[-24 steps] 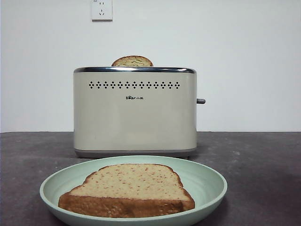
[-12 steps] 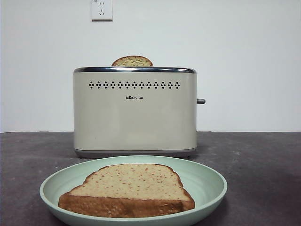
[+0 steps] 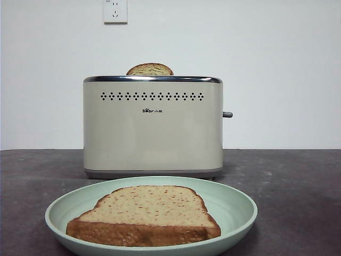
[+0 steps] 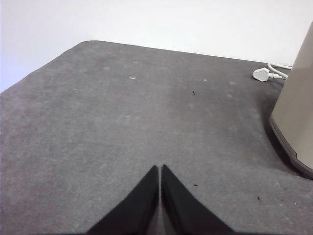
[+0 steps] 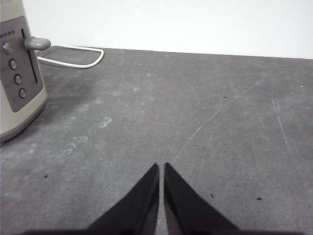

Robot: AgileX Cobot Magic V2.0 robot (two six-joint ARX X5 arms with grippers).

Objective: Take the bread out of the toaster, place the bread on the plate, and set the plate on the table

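**Bread plated, plate on the worktop, both arms clear**

By the look of things the job is finished or all but finished. The bread (image 3: 145,214) lies flat in the plate (image 3: 237,205), crust edge toward the front camera, and the plate appears to rest on the worktop (image 3: 298,181) just in front of the toaster (image 3: 153,128). No arm shows in the front view. A second slice (image 3: 149,69) pokes its domed top out of the toaster's slot; whether that one also counts as work left I cannot say from the task wording, though it names only one bread.

The left tool (image 4: 160,169) hangs over bare worktop with the toaster's corner to one side and a white plug (image 4: 261,74) lying beyond it; its jaws are pressed together with nothing between them. The right tool (image 5: 161,166) is likewise closed tip to tip and empty, over bare worktop near the toaster's end with the lever (image 5: 36,43) and a column of round buttons (image 5: 14,71).

Readable writing: the toaster's face carries a small dark logo (image 3: 152,111) reading "Bear", followed by tiny characters too small to make out. On the wall above sits a white socket (image 3: 115,10); any marking on it is illegible
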